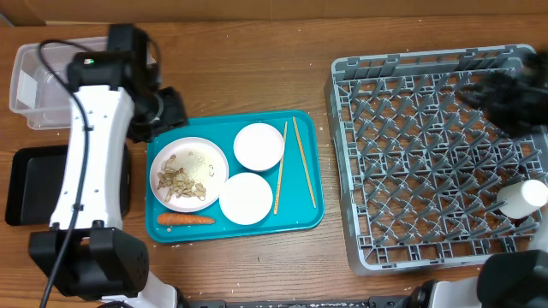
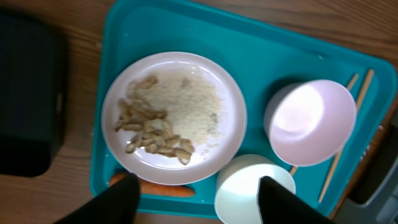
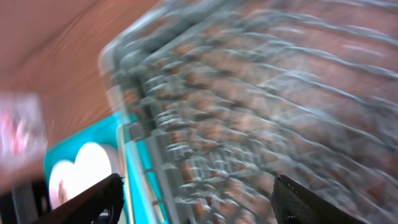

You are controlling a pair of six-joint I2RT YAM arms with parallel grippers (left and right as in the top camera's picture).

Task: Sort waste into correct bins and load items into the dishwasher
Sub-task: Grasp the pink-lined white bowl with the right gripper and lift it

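Looking down from overhead, I see the left gripper [image 2: 198, 184] hanging over the far left corner of the teal tray [image 1: 214, 128]. Its fingers are hidden under the arm there. In the left wrist view the fingers [image 2: 118, 200] stand wide apart with nothing between them, and only their tips are in frame.

Below them is the plate [image 2: 174, 118] with scraps [image 2: 152, 134] and rice [image 2: 189, 106]. The carrot [image 2: 166, 190] lies just beside the plate's rim, one end covered by a finger. Two bowls [image 1: 259, 146] sit to the plate's right on the teal tray. The chopsticks [image 1: 280, 167] lie along its right side, apart from each other.

The left arm [image 1: 90, 154] partly hides the tub [image 1: 34, 85] and the black tray [image 1: 26, 184]. The rack [image 1: 428, 154] stands right of the teal tray, with a cup [image 1: 522, 198] inside near its right edge.

The right gripper [image 3: 198, 182] is over the rack's far right corner, where overhead it is only a dark blur. Its wrist view is badly smeared. The fingers are spread wide, and I see the rack and the teal tray's edge with the chopsticks between them. I cannot identify a pale patch [image 3: 18, 130] at the left edge.
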